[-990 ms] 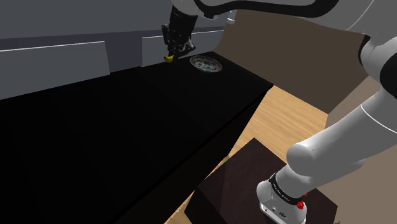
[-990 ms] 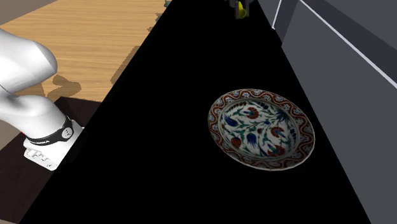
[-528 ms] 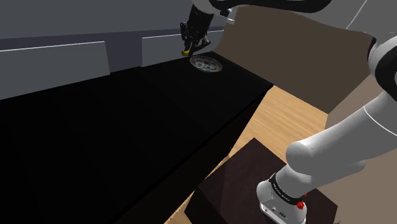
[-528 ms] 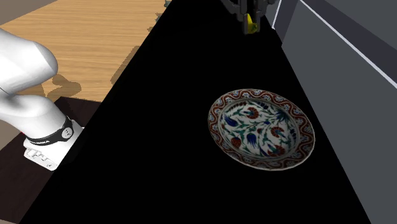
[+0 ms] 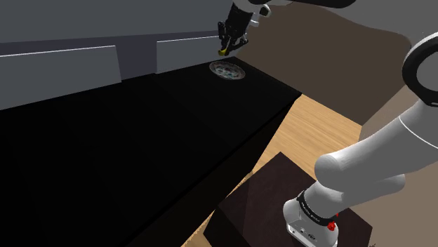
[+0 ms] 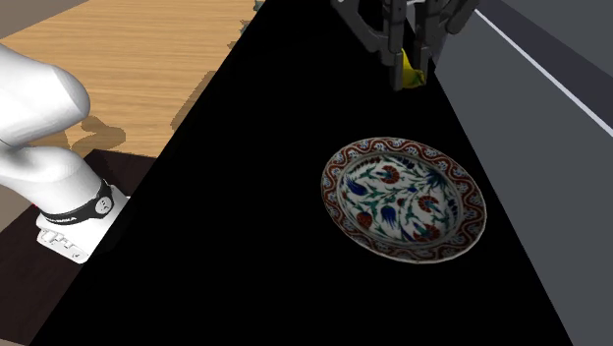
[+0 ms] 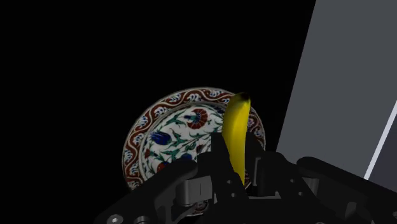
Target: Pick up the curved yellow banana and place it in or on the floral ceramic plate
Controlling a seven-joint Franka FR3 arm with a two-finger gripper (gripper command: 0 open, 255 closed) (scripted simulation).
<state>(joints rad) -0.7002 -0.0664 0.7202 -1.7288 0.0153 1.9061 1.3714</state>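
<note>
My black gripper (image 7: 236, 167) is shut on the yellow banana (image 7: 235, 132), which sticks out past the fingertips. In the wrist view the floral plate (image 7: 167, 136) lies right beneath the banana. In the shoulder view the gripper (image 5: 226, 48) hangs in the air a little above the plate (image 5: 227, 70), at the far end of the black counter. In the second exterior view the gripper (image 6: 411, 79) with the banana (image 6: 410, 70) hovers just beyond the far rim of the plate (image 6: 404, 197).
The black counter (image 5: 126, 147) runs along a grey wall with panels (image 5: 63, 67). A wooden floor (image 6: 138, 49) lies beside the counter. The arm's dark stand (image 5: 295, 210) sits at the shoulder view's lower right.
The gripper has carried the banana along the counter toward the plate, to the shoulder view's right, and now hangs over the plate's edge instead of well short of it.
</note>
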